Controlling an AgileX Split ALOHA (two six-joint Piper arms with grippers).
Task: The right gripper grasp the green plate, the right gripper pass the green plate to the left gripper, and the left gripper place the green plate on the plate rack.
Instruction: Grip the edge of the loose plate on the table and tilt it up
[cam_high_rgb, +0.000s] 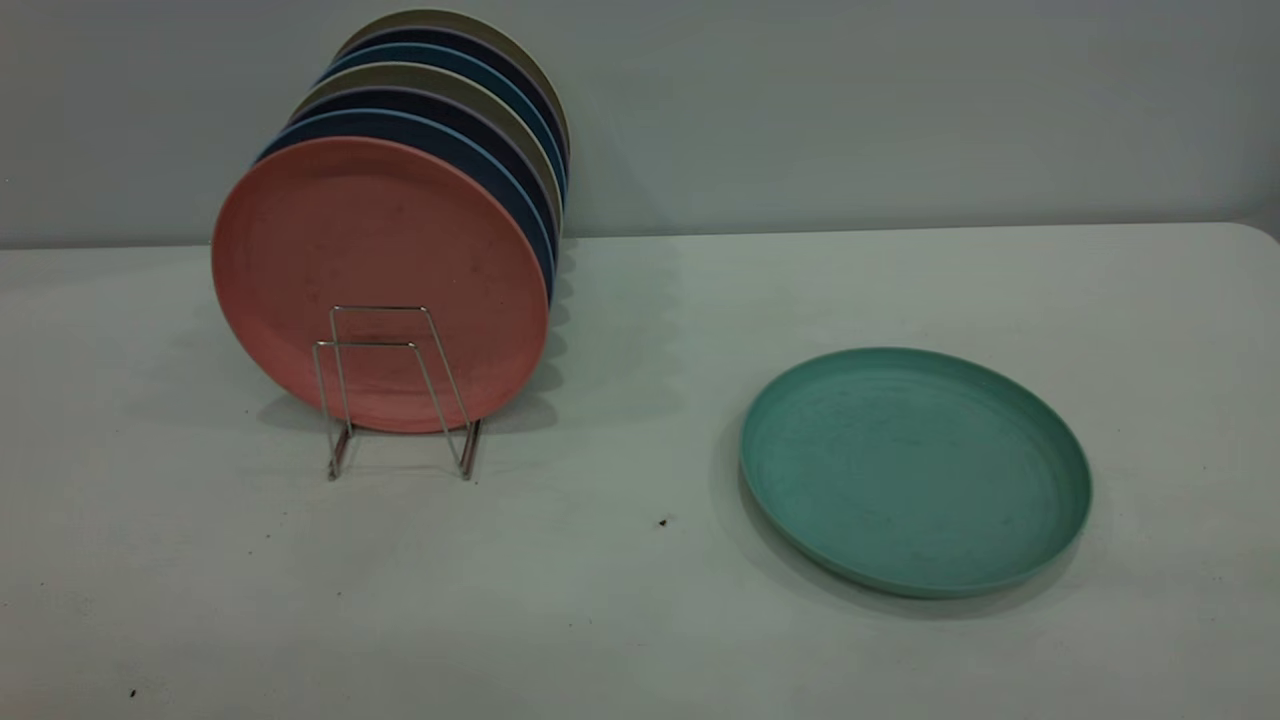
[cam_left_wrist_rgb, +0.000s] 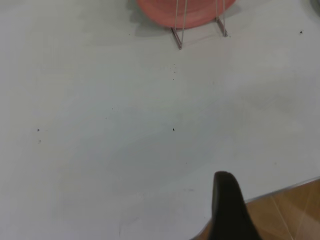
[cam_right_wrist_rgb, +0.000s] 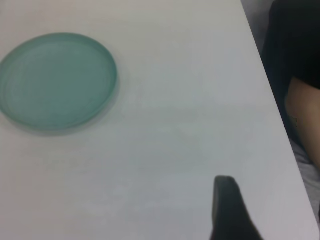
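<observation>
The green plate (cam_high_rgb: 915, 470) lies flat on the white table, right of centre. It also shows in the right wrist view (cam_right_wrist_rgb: 56, 80), far ahead of the black tip of my right gripper (cam_right_wrist_rgb: 225, 187), which is near the table's edge. The plate rack (cam_high_rgb: 395, 390) stands at the left, its front wire loops bare, with a salmon-pink plate (cam_high_rgb: 380, 280) upright behind them. The rack's feet (cam_left_wrist_rgb: 177, 37) show in the left wrist view, far from the black tip of my left gripper (cam_left_wrist_rgb: 225, 180). Neither gripper shows in the exterior view or holds anything I can see.
Several dark blue and beige plates (cam_high_rgb: 470, 120) stand upright in the rack behind the pink one. The table's edge and a wooden floor (cam_left_wrist_rgb: 290, 210) lie beside my left gripper. A person in dark clothing (cam_right_wrist_rgb: 300, 75) is beside the table near my right gripper.
</observation>
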